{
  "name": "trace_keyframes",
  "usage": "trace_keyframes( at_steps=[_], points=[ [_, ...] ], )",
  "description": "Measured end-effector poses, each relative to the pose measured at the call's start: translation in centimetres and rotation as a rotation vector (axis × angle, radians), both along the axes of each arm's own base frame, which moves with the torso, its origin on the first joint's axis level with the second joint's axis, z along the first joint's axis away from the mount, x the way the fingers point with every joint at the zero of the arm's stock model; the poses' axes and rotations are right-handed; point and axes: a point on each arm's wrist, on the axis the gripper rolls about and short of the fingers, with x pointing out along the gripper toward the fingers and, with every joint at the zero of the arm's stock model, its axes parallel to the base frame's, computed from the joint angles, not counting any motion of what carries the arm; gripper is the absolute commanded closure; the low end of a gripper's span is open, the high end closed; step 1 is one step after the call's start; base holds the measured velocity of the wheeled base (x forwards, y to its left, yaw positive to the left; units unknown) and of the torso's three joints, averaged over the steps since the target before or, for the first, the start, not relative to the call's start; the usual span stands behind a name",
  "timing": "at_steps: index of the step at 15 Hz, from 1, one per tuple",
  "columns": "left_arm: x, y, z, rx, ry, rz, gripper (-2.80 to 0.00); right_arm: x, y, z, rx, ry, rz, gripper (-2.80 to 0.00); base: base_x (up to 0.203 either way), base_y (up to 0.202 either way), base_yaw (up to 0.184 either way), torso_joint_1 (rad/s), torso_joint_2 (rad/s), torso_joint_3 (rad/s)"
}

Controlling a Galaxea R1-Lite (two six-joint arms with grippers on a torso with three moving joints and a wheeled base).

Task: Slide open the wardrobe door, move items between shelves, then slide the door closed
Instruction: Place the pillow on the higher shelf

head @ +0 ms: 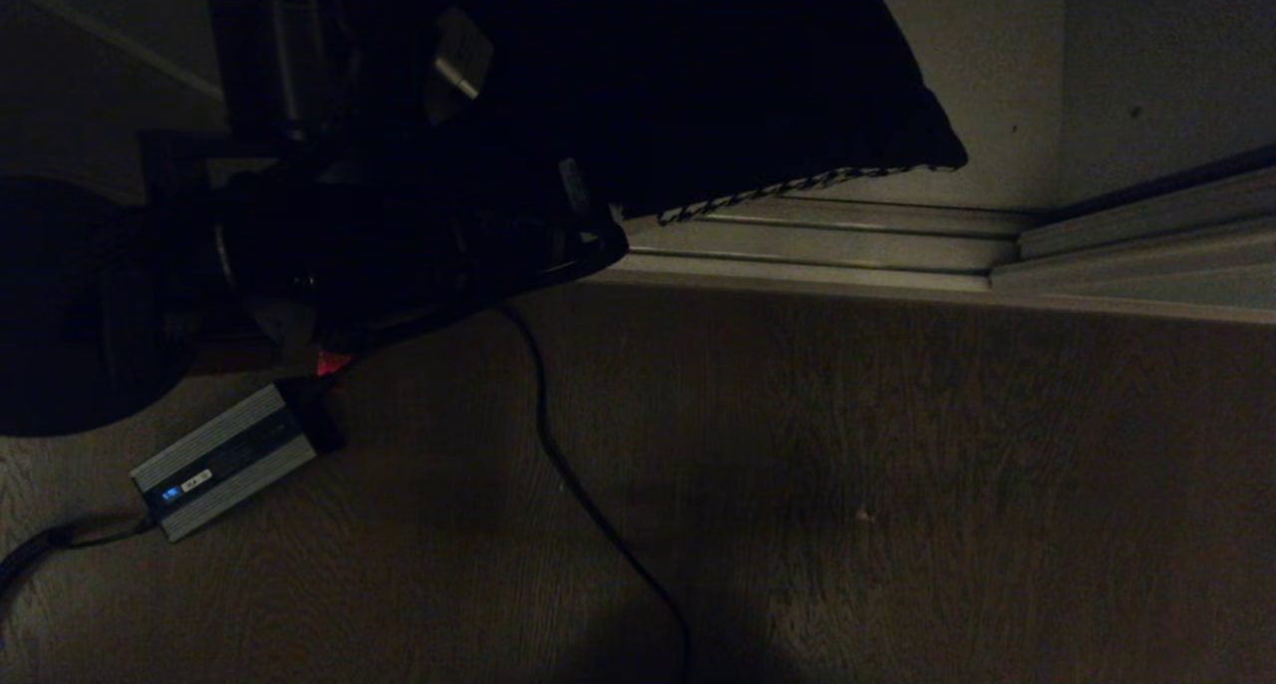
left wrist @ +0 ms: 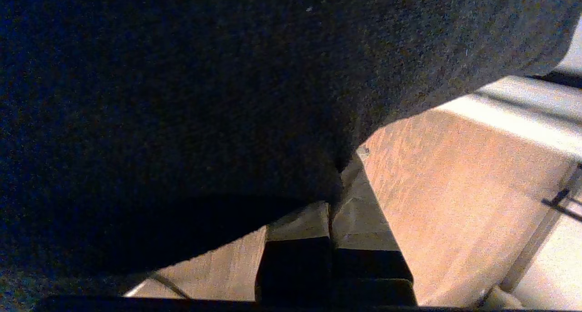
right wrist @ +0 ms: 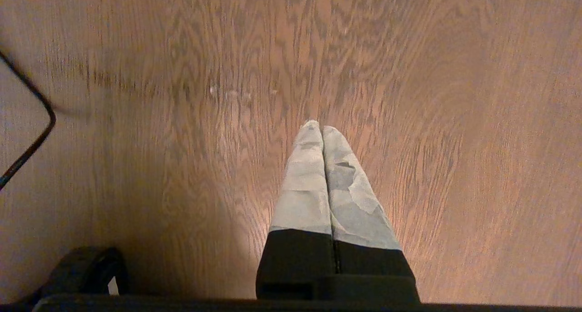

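The cushion (head: 718,76) hangs at the top middle of the head view, its black back toward me and a houndstooth edge (head: 788,187) along its underside. It fills most of the left wrist view as dark fabric (left wrist: 182,121). My left gripper (left wrist: 335,189) is shut on a fold of the cushion, held above the wooden floor. The sliding wardrobe door (head: 1166,66) stands as a pale panel at the right, over the floor rails (head: 827,240). The shelves are out of view. My right gripper (right wrist: 320,128) is parked, shut and empty, pointing down at the floor.
A silver power adapter (head: 224,460) lies on the wooden floor (head: 897,465) at the left. A black cable (head: 588,495) runs across the floor from my dark base (head: 80,305). The wardrobe's pale rails cross ahead of me.
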Motion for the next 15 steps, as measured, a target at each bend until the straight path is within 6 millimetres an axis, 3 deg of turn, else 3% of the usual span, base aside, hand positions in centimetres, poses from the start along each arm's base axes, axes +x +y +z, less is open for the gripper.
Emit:
trace_keyframes(
  at_steps=[9,15],
  points=[
    [-0.2,0.2,-0.1,0.002,0.001,0.0,0.0,0.0,0.0,0.0,0.0,0.0,0.001,0.0,0.0,0.0,0.0,0.0,0.0,0.0],
    [-2.3,-0.2,-0.6,0.014,0.019,-0.049,0.0,0.0,0.0,0.0,0.0,0.0,0.0,0.0,0.0,0.0,0.0,0.001,0.0,0.073]
  ],
)
